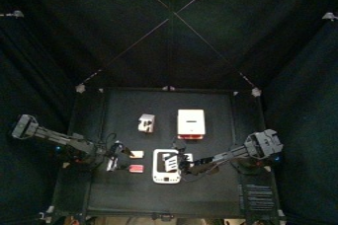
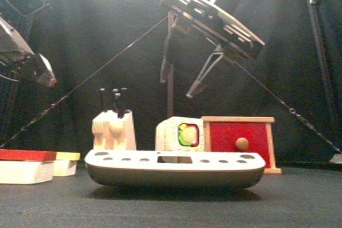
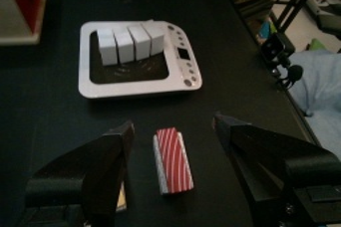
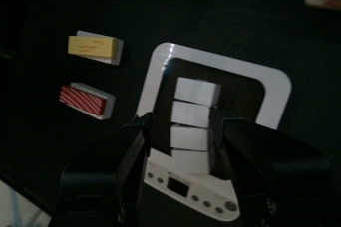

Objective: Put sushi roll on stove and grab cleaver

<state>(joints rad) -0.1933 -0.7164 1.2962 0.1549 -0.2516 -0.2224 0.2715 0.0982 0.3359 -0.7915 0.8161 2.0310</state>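
Found the right end effector (image 4: 184,123) spread wide over the stove (image 4: 260,87), one jaw on each side of the sushi (image 4: 193,92), with a thin gap showing only on the left side. Saw the sushi lying on the stove as a row of four white blocks, running along the slab's length. Noted the stove as a flat white slab with rounded corners, a raised rim and small dark marks at one end.

Found the left end effector (image 3: 173,126) just as wide, gripping nothing, with a red block (image 3: 172,161) lying on the table between its jaws and clear of both. Made out pale stripes on that block. Spotted a yellow piece (image 4: 94,46) just beside it, flat and oblong.

Located the knife block on the table's far half, small, pale and upright, well apart from both end effectors and with bare table all round. Saw a box (image 1: 193,120) near it, white with a red edge.

Noted a matte black table (image 1: 119,106), open along its near edge. Saw black curtains (image 1: 79,32) closing in every side but the near one.
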